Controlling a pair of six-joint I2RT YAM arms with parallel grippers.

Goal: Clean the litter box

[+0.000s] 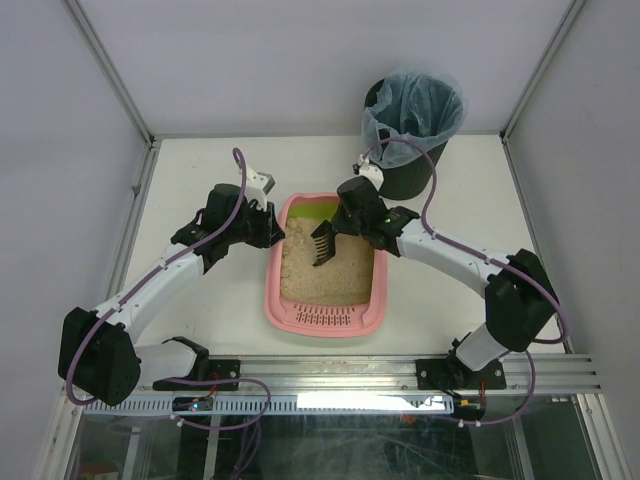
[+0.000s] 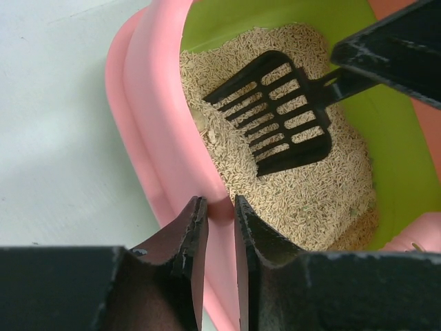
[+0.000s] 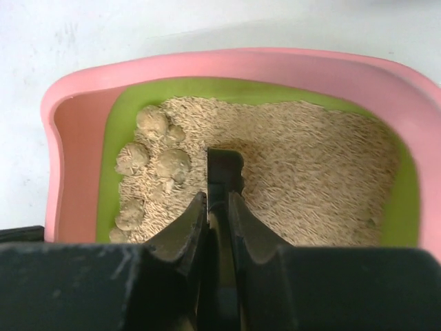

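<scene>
Looking down, we saw the litter box [image 1: 325,318] lying centred, long axis near-to-far, slotted end nearest the robot. Left wrist: the left gripper [image 2: 219,207] pinched its left rim, nearly closed. Right wrist: the right gripper [image 3: 217,203] clamped the scoop [image 3: 224,162] over litter [image 3: 310,179]; clumps [image 3: 153,162] lay just left.

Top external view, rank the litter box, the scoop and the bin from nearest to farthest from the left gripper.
1. litter box, its left rim at the left gripper.
2. scoop, inside the box, over the litter.
3. bin, far right corner.
</scene>
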